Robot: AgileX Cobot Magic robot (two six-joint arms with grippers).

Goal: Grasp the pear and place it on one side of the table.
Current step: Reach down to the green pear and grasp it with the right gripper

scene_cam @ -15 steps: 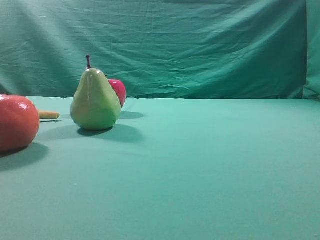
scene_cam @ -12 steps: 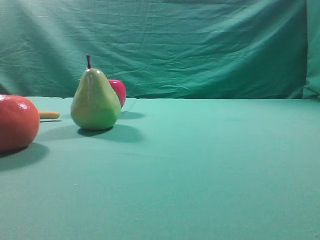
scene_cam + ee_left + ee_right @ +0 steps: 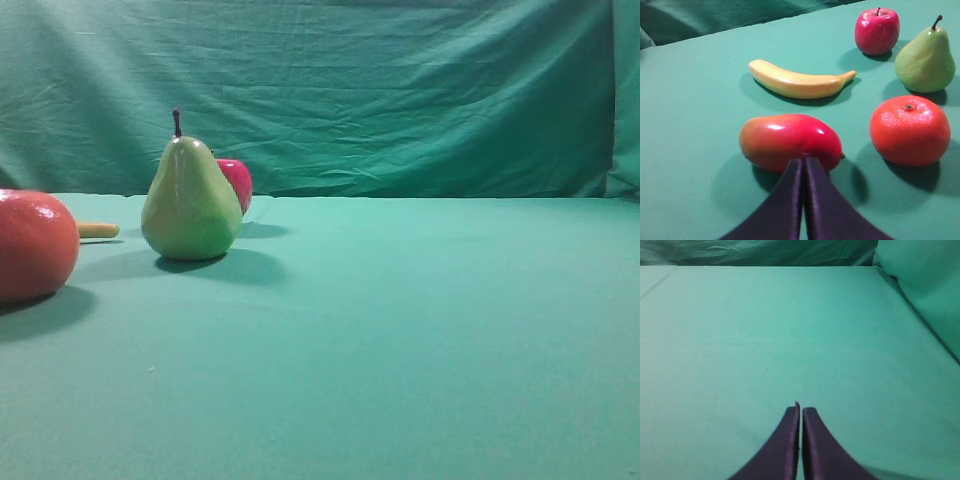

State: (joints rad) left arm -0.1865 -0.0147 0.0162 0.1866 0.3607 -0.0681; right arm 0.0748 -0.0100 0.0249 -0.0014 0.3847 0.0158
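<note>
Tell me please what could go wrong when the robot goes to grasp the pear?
1. The red apple and the orange-red round fruit stand close to the pear; an arm coming in could knock them.
2. The pear stands upright and looks glossy, so it may tip or slip.
3. The left gripper is shut, with the mango-like fruit just ahead of it; it must open first.

- The pear [image 3: 190,205] has a smooth, glossy yellow-green skin.
- The table [image 3: 420,330] wears smooth, matt teal cloth.
- The backdrop cloth [image 3: 400,90] is wrinkled and matt.
- The orange fruit [image 3: 910,130] looks shiny and finely pitted.
- The mango [image 3: 790,141] and apple [image 3: 877,31] gleam.
- The banana [image 3: 800,82] looks smooth, faintly satin.
</note>
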